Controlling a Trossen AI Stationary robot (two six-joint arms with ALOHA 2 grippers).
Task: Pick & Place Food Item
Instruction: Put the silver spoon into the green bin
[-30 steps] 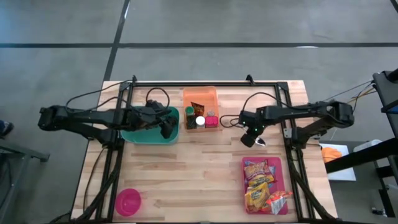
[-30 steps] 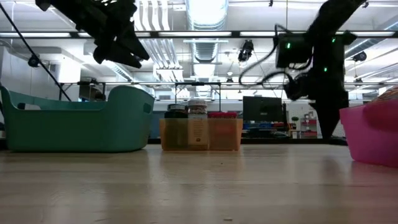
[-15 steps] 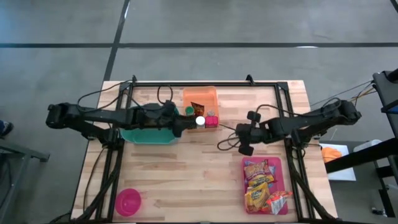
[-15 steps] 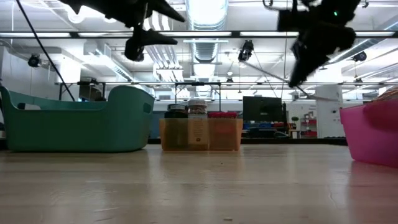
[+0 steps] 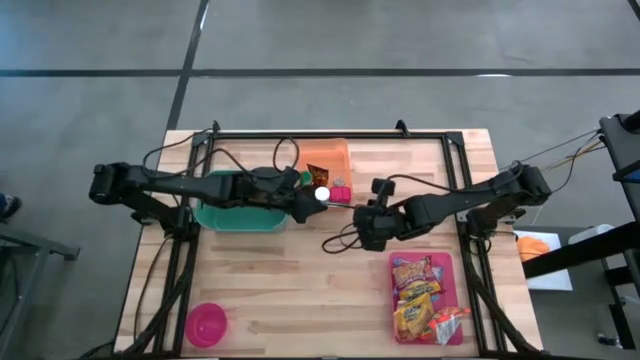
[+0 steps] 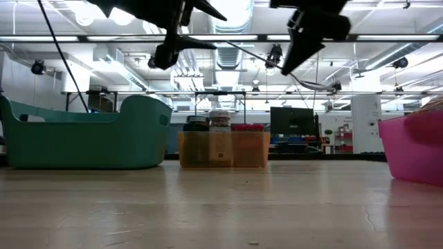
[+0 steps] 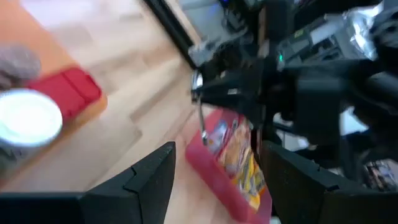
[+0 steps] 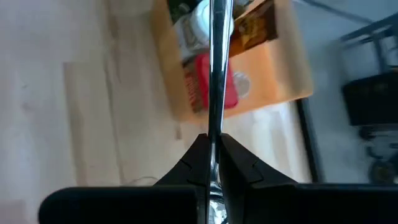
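Left gripper (image 5: 303, 205) open, empty, over orange bin (image 5: 340, 155) edge; bin contents partly masked. Right gripper (image 5: 366, 228) clamped on thin metal utensil (image 8: 217, 74), type unclear. Snack packets (image 5: 420, 300) in pink tray (image 5: 452, 262). Wooden table (image 5: 300, 290); grey floor.

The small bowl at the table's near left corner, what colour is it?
Pink: the bowl shows best in the high view.

Looks like a robotics lab or open workshop hall: wooden worktop (image 5: 300, 290) framed by a black metal rig (image 5: 330, 134) on a bare concrete floor (image 5: 400, 40), with exposed ceiling ducts (image 6: 232, 59), strip lights (image 6: 83, 39) and monitors (image 6: 289, 120) on benches behind.
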